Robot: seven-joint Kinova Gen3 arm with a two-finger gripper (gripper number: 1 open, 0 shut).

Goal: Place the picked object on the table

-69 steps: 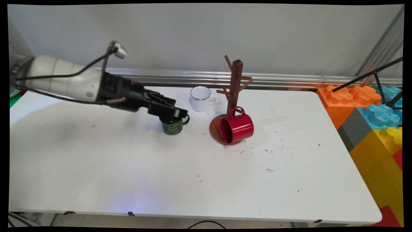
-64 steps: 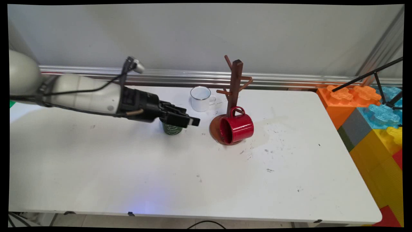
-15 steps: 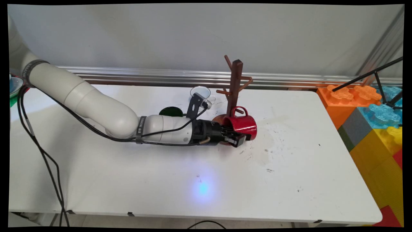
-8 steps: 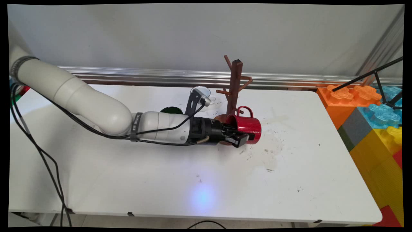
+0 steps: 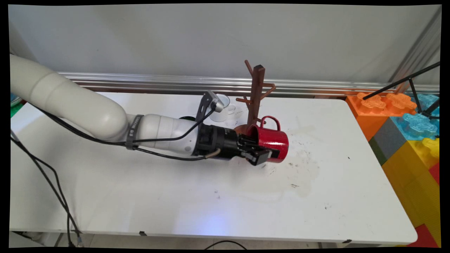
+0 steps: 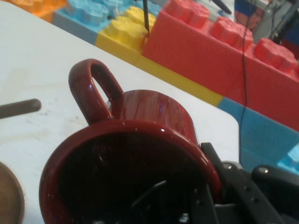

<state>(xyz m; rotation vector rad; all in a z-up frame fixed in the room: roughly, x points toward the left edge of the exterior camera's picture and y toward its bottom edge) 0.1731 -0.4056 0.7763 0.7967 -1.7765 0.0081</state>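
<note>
Main view: the gripper (image 5: 262,154) is clamped on the rim of the red mug (image 5: 272,142), held on its side well above the table (image 5: 175,196), beside the mug tree (image 5: 256,95); white cup (image 5: 225,105) behind.
Hand view: one finger (image 6: 233,186) outside the mug (image 6: 140,154) wall, handle up; toy blocks (image 6: 224,51) beyond.

The main view looks down from above the near side of the white table (image 5: 140,196) and faces the wall (image 5: 197,38) behind it, so it takes in almost the whole tabletop. The hand view looks along the gripper (image 6: 205,205) from very near. Both views share the red mug (image 5: 272,142) (image 6: 140,154), the table and the big toy bricks (image 5: 404,126) (image 6: 219,51) at the table's end.
</note>
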